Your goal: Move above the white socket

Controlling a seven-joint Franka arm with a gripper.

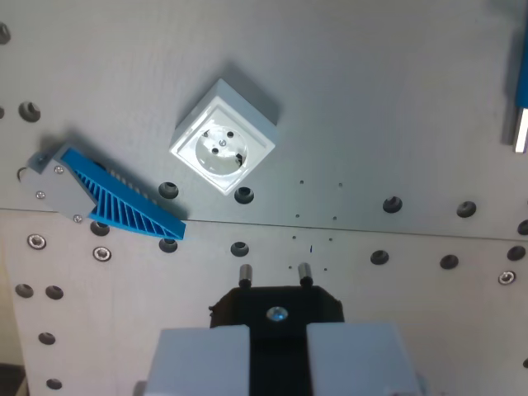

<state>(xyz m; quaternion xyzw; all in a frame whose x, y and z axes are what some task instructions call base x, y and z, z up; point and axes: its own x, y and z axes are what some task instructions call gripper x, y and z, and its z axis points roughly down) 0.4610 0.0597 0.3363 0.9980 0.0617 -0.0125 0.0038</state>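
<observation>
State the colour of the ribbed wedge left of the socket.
Blue: the ribbed wedge is bright blue, attached to a grey bracket. Seen in the wrist view.

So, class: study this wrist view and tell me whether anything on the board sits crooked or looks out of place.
The white socket sits rotated, its square edges diagonal to the board's seam. The blue ribbed wedge on its grey bracket also lies slanted. Nothing looks spilled or broken.
</observation>
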